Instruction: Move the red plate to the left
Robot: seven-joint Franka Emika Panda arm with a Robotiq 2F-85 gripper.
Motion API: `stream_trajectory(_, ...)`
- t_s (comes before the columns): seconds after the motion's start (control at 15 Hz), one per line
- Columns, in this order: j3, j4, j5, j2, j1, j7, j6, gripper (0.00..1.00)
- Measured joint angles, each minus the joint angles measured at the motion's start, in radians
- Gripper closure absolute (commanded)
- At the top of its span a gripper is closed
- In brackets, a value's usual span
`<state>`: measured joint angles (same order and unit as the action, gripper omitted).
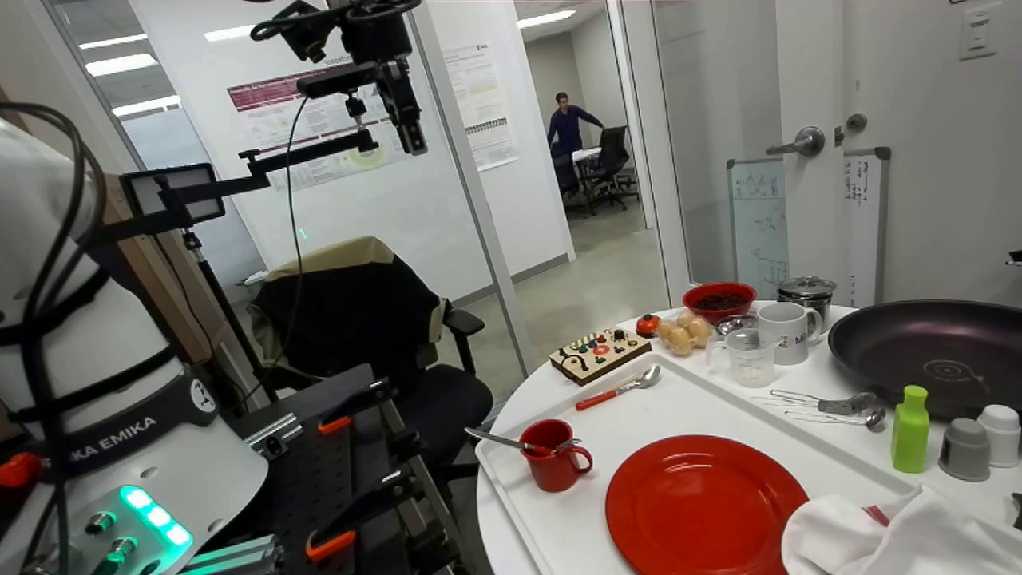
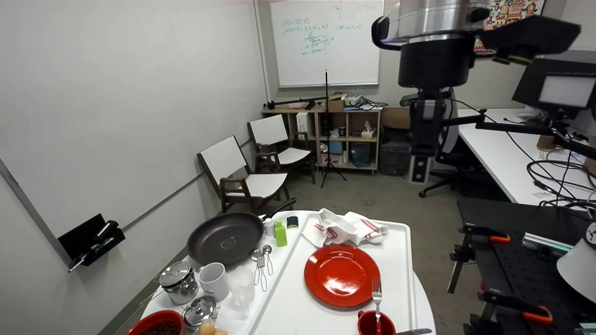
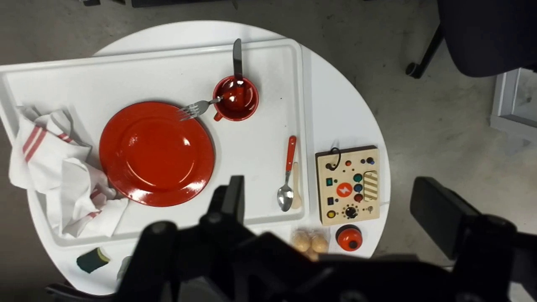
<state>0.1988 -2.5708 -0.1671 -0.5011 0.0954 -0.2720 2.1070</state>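
Observation:
The red plate (image 3: 155,155) lies flat on a white tray (image 3: 260,138) on a round white table. It also shows in both exterior views (image 1: 707,503) (image 2: 342,274). My gripper (image 3: 329,188) is open, with nothing between its fingers. In both exterior views (image 1: 413,144) (image 2: 420,170) it hangs high above table level, well apart from the plate. In the wrist view the plate is whole, to the left of the fingers.
A red mug (image 1: 551,471) holding a knife and fork stands beside the plate; the fork reaches over its rim. A crumpled towel (image 3: 79,205) lies against the plate's opposite edge. A spoon (image 3: 285,197), wooden gadget board (image 3: 348,184) and frying pan (image 2: 226,239) are nearby.

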Motion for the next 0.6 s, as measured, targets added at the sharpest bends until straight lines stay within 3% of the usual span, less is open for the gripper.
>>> stream_trajectory(0.6, -0.108, 0.107, 0.083, 0.198, -0.108, 0.01, 0.109, 0.0)
